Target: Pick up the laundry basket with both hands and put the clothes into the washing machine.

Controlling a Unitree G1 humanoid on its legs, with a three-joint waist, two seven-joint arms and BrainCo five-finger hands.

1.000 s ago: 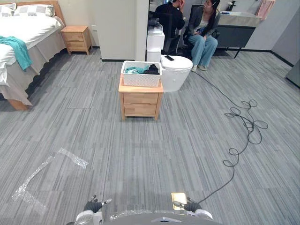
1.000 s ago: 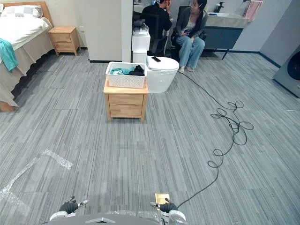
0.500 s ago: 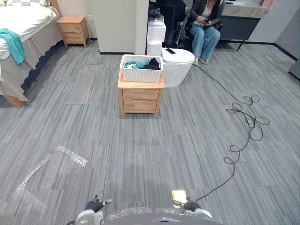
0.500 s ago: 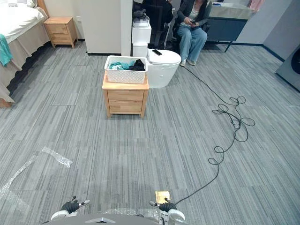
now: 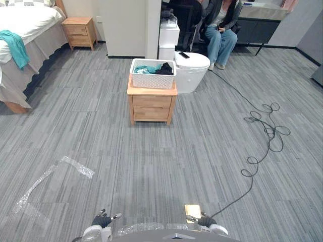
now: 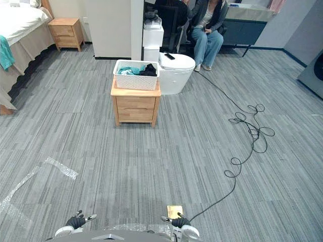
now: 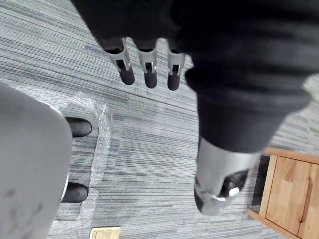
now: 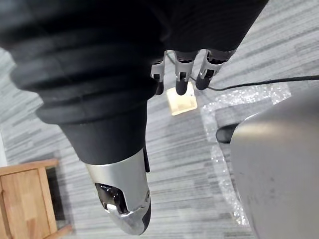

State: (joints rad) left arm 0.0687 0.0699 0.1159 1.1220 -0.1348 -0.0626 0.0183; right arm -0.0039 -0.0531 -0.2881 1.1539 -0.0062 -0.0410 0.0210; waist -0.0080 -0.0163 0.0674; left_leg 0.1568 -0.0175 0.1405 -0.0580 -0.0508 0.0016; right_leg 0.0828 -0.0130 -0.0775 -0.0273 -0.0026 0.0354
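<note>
A white perforated laundry basket (image 5: 152, 74) holding teal and black clothes stands on a small wooden nightstand (image 5: 151, 103) far ahead across the floor. My left hand (image 5: 101, 221) hangs low at the bottom edge, fingers (image 7: 149, 67) straight and relaxed, holding nothing. My right hand (image 5: 206, 222) hangs likewise at the bottom right, its fingers (image 8: 182, 69) straight over the floor. Both hands are far from the basket. A grey washing machine (image 6: 315, 74) shows at the right edge.
A white round unit (image 5: 192, 70) stands right behind the nightstand. A person (image 5: 222, 25) sits beyond it. A bed (image 5: 20, 45) and second nightstand (image 5: 78, 31) lie far left. A black cable (image 5: 262, 136) loops on the floor right. Tape marks (image 5: 50, 176) lie left; a brass floor plate (image 5: 192, 210).
The camera has tilted slightly, so the whole scene sits a touch higher than earlier. Neither hand has moved, and the basket stays on the nightstand.
</note>
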